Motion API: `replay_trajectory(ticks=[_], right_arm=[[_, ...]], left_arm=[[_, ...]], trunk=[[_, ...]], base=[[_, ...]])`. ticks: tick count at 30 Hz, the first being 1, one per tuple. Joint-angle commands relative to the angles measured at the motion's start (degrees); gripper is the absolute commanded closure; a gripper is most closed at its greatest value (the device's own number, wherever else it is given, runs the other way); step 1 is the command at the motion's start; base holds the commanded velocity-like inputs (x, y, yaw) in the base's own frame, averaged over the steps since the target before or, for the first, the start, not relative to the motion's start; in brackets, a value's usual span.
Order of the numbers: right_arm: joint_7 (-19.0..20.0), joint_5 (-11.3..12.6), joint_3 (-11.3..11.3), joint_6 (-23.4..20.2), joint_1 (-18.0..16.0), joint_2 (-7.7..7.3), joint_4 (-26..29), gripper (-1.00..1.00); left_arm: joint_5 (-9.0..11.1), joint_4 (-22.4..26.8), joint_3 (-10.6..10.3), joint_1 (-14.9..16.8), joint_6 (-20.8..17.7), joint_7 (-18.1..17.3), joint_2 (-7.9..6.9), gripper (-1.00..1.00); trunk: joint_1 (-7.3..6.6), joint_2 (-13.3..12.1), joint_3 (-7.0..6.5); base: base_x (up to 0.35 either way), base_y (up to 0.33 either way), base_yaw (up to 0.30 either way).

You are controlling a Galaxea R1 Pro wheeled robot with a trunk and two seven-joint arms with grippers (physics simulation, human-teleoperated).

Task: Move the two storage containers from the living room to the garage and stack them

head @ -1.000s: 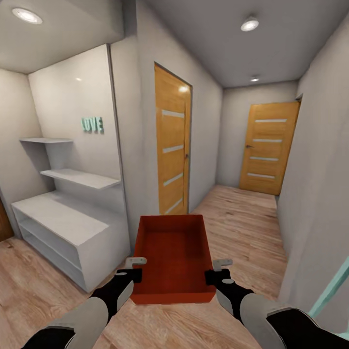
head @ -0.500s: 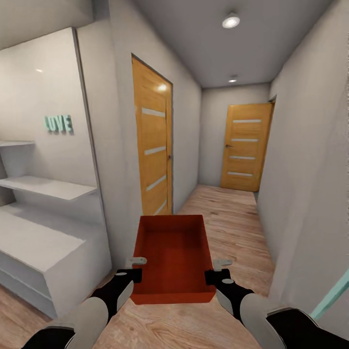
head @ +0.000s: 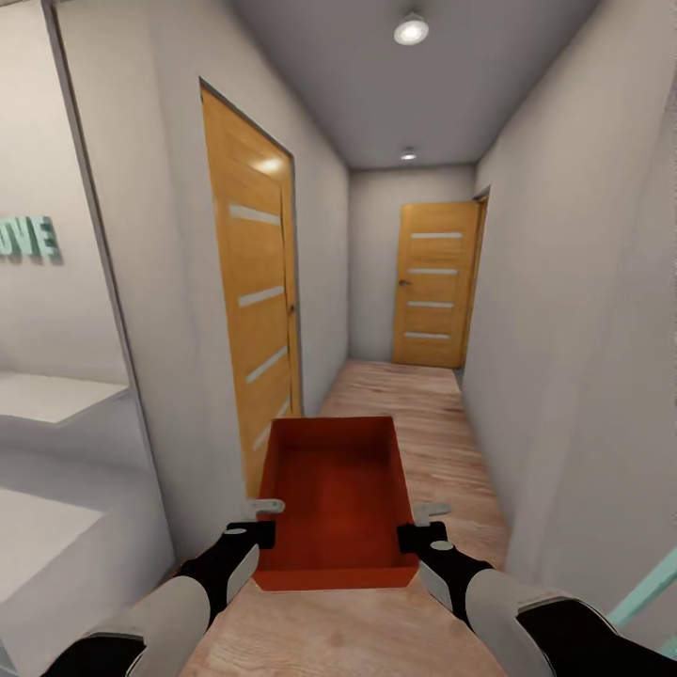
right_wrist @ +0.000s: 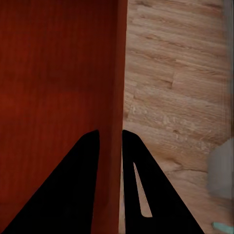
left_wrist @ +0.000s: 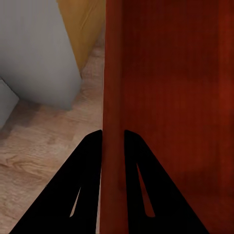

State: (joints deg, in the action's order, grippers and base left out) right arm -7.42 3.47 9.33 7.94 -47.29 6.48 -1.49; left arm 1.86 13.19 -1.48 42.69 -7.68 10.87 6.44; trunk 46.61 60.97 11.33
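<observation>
I carry one orange-red storage container [head: 337, 494] in front of me, level and above the wood-plank flooring, with nothing inside. My left gripper [head: 261, 520] is shut on its left wall, seen up close as the container's wall [left_wrist: 113, 97] pinched between the black fingers [left_wrist: 90, 161] of the left gripper [left_wrist: 113, 141]. My right gripper [head: 414, 525] is shut on the right wall, and the right gripper [right_wrist: 110, 141] clamps that container's wall [right_wrist: 119, 73] in the right wrist view.
I face down a narrow corridor with white-grey walls. An orange-wood door with pale stripes [head: 252, 301] is close on the left, and another door [head: 431, 284] closes the far end. A white shelf unit [head: 47, 470] with teal letters [head: 28, 239] sits at the left.
The whole view has swung right and advanced: the shelf unit slid off toward the left edge and both doors shifted left. The container and both grippers kept their place in front of me.
</observation>
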Motion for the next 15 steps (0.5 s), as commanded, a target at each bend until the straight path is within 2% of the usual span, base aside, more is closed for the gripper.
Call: replay_trajectory(ticks=[1, 15], right_arm=[[-0.2, 0.0, -1.6, 0.2, -0.1, 0.38, -0.1, 1.0], [-0.2, 0.0, -1.6, 0.2, -0.1, 0.38, -0.1, 1.0]], left_arm=[[3.3, 0.2, 1.8, 0.0, -0.4, 0.6, 0.04, 1.0], [3.3, 0.2, 1.8, 0.0, -0.4, 0.6, -0.01, 1.0]], trunk=[[0.04, 0.0, 0.07], [0.04, 0.0, 0.07]], base=[[0.322, 0.183, -0.287], [0.322, 0.167, -0.277]])
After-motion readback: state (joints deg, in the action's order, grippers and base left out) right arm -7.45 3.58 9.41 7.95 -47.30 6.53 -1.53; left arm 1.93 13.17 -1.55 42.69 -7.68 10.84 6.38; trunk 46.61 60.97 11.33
